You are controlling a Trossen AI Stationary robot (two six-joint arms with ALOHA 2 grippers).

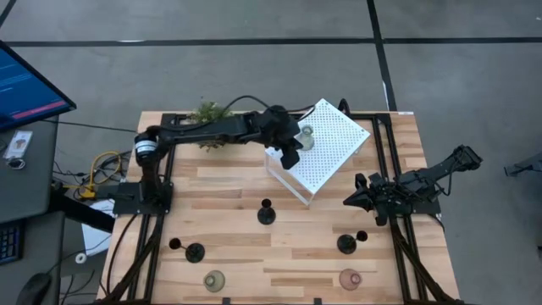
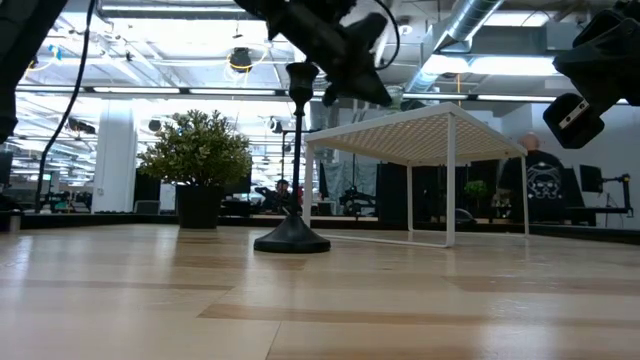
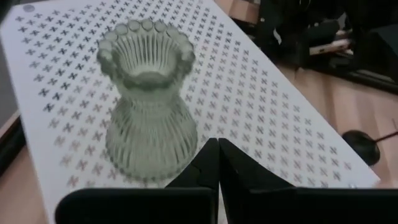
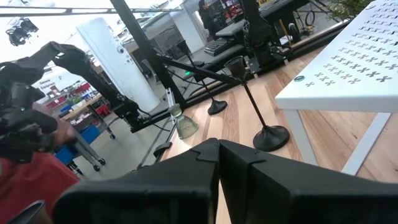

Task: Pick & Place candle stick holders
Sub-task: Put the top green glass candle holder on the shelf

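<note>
**Holder on the box**

White perforated box point(image 1: 326, 148): landmark. Potted plant point(image 1: 208, 113) stands beyond its far-left side. Left gripper point(image 3: 216, 163), fingers pressed together, hovers beside the greenish glass holder point(image 3: 148, 106) atop it. Right gripper point(image 4: 217, 158), likewise clenched, waits right of the box.

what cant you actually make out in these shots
- High view: the glass holder on the white perforated box is partly covered by the left gripper.
- Low view: the black holder blocks the table behind it; the other holders on the table do not show.
- Right wrist view: the right gripper hides the near table.
- High view: the pink holder is too small for detail.
</note>
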